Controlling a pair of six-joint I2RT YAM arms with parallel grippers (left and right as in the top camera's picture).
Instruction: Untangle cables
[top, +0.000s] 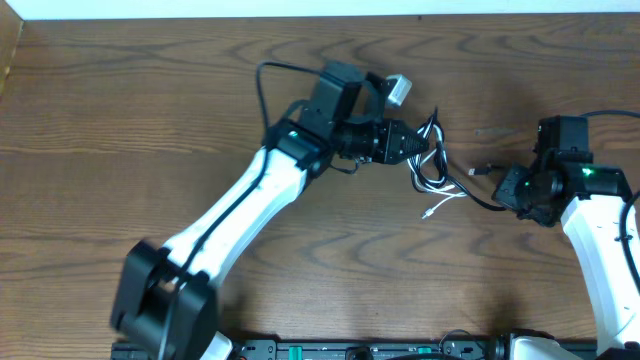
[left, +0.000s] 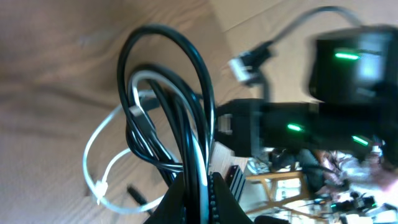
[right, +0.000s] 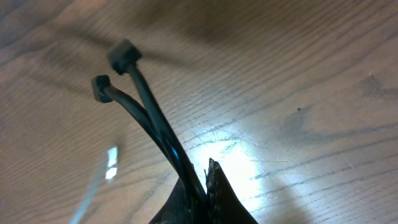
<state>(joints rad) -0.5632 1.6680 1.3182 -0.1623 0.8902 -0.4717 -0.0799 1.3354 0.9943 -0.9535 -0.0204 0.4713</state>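
1. Overhead.
   - The cables form one knot held above the table, right of centre and nearer the back edge than the front.
   - The left gripper is at the knot with its jaws closed on it.
   - The right gripper sits toward the right edge, well apart from the left.
   - A slack run of black cable joins the knot to the right gripper.
   - The white cable trails out of the knot toward the front edge, its end hanging free above the wood.

2. Left wrist.
   - The jaws are pinched tight on several strands at once.
   - Loops of black cable rise from between the fingers, with a white strand running through them.
   - A wider loop of white cable hangs to one side.

3. Right wrist.
   - The jaws are clamped on two black strands lying side by side.
   - The two plugs project beyond the fingertips.
   - A pale streak at lower left is too blurred to identify.

4. Risks, as judged.
   - The left grip holds both colours together. Pulling the arms apart would likely tighten the knot rather than free it.
   - A plug could catch inside a loop as the strands are drawn through.
   - The black strands are thin and may slip from the right jaws under tension.
   - The free white end may be dragged along unchecked.
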